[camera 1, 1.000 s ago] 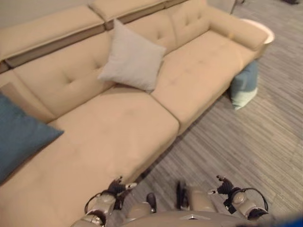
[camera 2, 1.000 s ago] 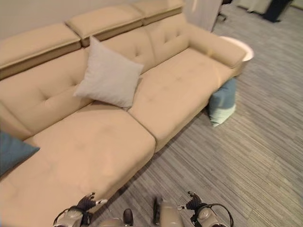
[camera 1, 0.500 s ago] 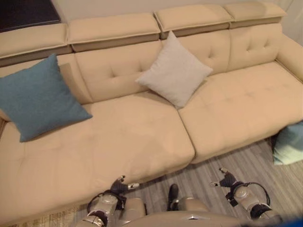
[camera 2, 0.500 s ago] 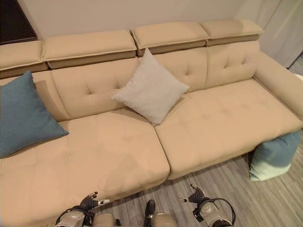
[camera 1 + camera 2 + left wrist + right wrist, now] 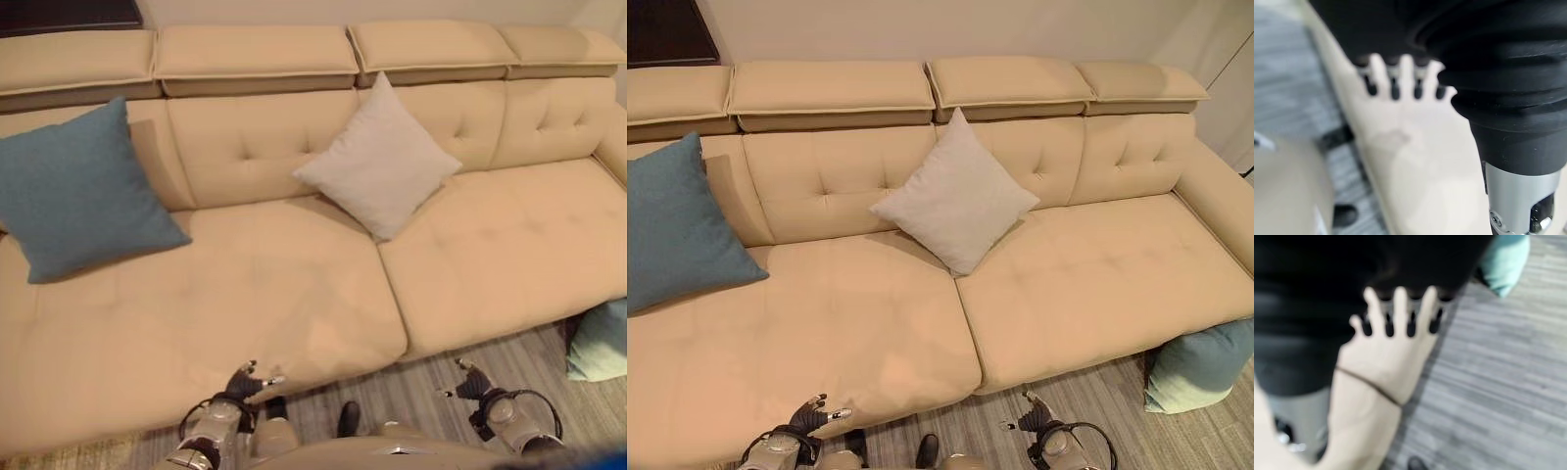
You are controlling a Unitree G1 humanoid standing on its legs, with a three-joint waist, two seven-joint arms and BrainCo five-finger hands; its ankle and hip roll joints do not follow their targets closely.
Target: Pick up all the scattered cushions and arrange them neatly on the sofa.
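The view has swung back to face the sofa (image 5: pixel 872 323) squarely. 2 cushions lean on its backrest: a blue cushion (image 5: pixel 676 230) and a grey cushion (image 5: pixel 955 201). 1 pale blue cushion (image 5: pixel 1205 367) lies on the floor, probably next. Left hand (image 5: pixel 250 380) and right hand (image 5: pixel 468 380) hang low, fingers relaxed, empty.

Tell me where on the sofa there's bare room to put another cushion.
The right seat, between the grey cushion and the armrest, is bare. So is the front of the left seat. The left end is taken by the blue cushion.
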